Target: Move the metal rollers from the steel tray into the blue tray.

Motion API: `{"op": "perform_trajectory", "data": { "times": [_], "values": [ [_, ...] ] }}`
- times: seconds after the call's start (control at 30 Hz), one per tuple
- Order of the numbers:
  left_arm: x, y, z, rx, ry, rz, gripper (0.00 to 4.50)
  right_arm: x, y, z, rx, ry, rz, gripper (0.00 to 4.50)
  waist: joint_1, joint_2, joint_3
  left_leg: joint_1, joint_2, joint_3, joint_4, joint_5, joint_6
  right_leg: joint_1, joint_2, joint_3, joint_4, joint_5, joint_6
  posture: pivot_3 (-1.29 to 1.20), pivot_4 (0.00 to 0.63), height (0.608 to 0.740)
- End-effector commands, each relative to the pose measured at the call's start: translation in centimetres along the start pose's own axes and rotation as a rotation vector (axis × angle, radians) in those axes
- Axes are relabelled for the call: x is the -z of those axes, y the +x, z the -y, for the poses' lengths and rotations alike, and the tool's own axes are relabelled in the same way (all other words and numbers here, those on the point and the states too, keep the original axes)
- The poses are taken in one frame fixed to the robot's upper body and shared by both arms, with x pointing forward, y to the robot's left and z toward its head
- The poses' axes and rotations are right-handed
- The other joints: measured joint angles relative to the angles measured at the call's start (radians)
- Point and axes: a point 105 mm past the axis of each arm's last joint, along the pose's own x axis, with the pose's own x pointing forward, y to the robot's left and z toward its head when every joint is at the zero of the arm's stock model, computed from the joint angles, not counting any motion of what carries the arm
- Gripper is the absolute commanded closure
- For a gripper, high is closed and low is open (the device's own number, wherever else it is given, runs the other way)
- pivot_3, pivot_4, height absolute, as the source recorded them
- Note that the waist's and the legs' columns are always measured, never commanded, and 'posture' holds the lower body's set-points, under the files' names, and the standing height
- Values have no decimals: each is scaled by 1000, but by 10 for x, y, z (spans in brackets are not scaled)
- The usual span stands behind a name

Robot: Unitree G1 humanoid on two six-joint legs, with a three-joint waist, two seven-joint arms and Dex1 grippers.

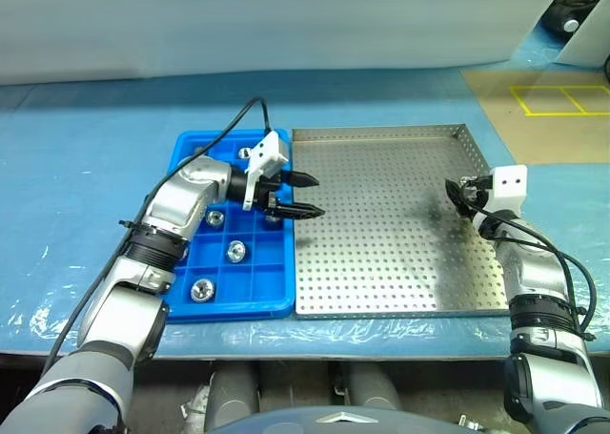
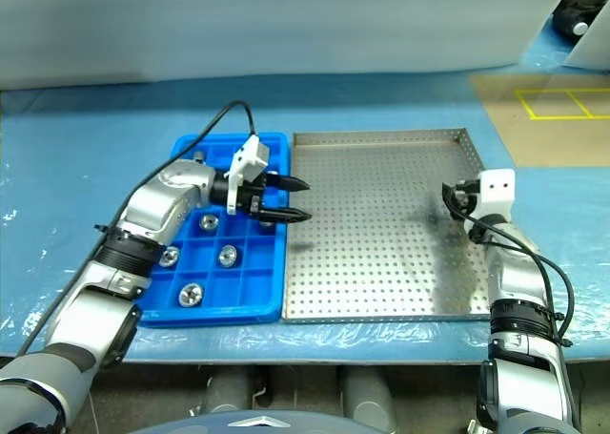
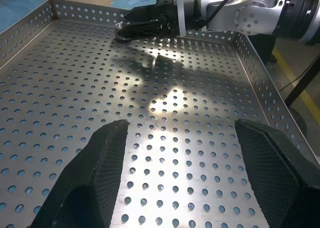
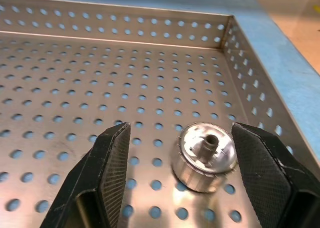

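Observation:
The steel tray (image 1: 381, 262) lies in the middle of the table, with the blue tray (image 1: 238, 308) touching its left side. Several metal rollers (image 1: 235, 252) sit in the blue tray's compartments. One more roller (image 4: 205, 157) lies on the steel tray's floor near its right rim. My right gripper (image 4: 181, 130) is open, one finger on each side of this roller. The roller lies closer to one finger (image 4: 265, 173), and a clear gap separates it from the other. My left gripper (image 1: 317, 196) is open and holds nothing. It points right over the seam between the two trays.
Both trays rest on a blue covered table (image 1: 86, 167) whose front edge is near me. My left arm's black cable (image 1: 238, 119) arcs over the blue tray. Yellow tape marks (image 1: 562, 98) lie on the brown surface at the back right.

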Motion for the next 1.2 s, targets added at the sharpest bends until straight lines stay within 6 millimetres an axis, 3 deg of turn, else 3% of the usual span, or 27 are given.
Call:
{"op": "perform_trajectory", "data": {
  "times": [0.03, 0.23, 0.37, 0.53, 0.83, 1.0, 1.2],
  "values": [
    [-11, -3, -1, -4, 45, 14, 904, -16, 3, 4, 6, -25, 64, 1196, 1, 0, 0, 0, 0, 0, 1, 0, 0, 0, 0, 0, 0, 0, 0, -315, 150, 740],
    [-7, -5, 0, -14, 38, 9, 904, -3, 11, -1, -11, -6, 22, 1196, 3, 0, 0, -1, 0, 0, 3, -2, 3, 1, 0, 0, 0, 0, 0, -294, 150, 740],
    [-4, -6, 4, -20, 31, 1, 904, 9, 12, 24, 115, 61, -18, 1196, 3, 0, 0, 0, 1, 0, 3, -2, 4, 2, 0, 0, 0, 0, 0, -279, 150, 740],
    [-3, -9, 5, -34, 26, -6, 904, 17, 10, 39, 175, 100, -34, 1196, 8, 1, 0, -1, 0, 1, 4, -2, 4, 2, -1, 0, 0, 0, 0, -265, 150, 740],
    [-2, -11, 5, -44, 29, -14, 904, 20, 16, 15, 84, 91, -23, 1196, 8, 1, 0, -1, 2, 3, 7, -4, 7, 4, -3, 0, 0, 0, 0, -266, 150, 740],
    [-1, -12, 4, -48, 25, -20, 904, 25, 15, 14, 87, 68, -53, 2780, 7, 1, 0, 0, 6, 8, 7, -4, 7, 4, -1, -1, 0, 0, 0, -266, 150, 740],
    [-2, -22, 4, -60, 19, -23, 904, 11, 21, 1, 26, 36, -21, 2841, 6, 1, 0, 1, 7, 11, 7, -6, 4, 3, -1, 0, 0, 0, -1, -238, 150, 740]
  ]
}}
